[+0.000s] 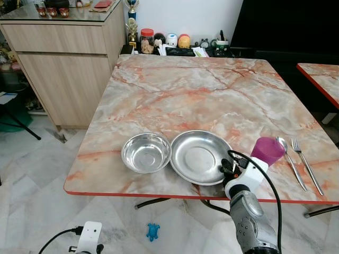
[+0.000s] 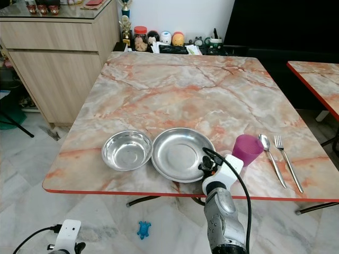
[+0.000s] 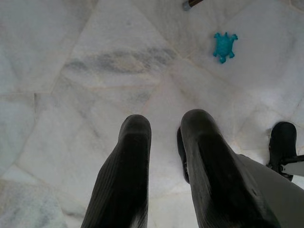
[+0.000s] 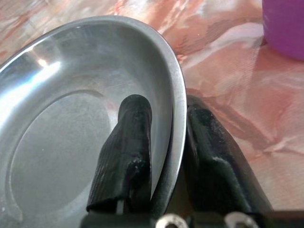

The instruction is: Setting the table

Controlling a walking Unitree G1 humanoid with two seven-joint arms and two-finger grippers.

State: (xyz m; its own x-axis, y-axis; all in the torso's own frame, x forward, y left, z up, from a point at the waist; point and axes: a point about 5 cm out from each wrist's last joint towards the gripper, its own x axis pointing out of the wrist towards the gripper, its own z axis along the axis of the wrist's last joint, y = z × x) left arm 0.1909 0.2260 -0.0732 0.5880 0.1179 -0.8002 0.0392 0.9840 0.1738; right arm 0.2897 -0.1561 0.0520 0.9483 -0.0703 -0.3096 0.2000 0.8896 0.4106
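Left gripper [image 3: 161, 156]: hangs idle low beside the table, pointing at the pale marble floor [image 3: 71, 71]; its two black fingers stand a little apart with nothing between them.
Toy turtle [image 1: 153, 231]: small and blue, lying on the floor under the table's near edge.
Cabinet [image 1: 63, 63]: light wood, standing left of the table against the wall, with small items on its top.
Table [image 1: 212, 84]: marble-patterned top with a red edge; jars and small figures are lined up past its far side.
Bowl [image 1: 146, 152]: shiny steel, upright near the table's front edge, its rim touching or just beside the plate's left rim.
Plate [image 1: 197, 157]: round steel, lying flat just right of the bowl, near the front edge.
Right gripper [image 4: 168, 152]: at the plate's right front rim, pinching it; one finger [image 4: 126, 147] lies inside the dish and the other outside on the tabletop, the rim between them.
Cup [image 1: 267, 150]: purple, upright just right of the plate and close behind the right wrist.
Spoon [image 1: 290, 161]: lying lengthwise right of the cup.
Fork [image 1: 306, 163]: lying parallel to the spoon, just beside it on its right.
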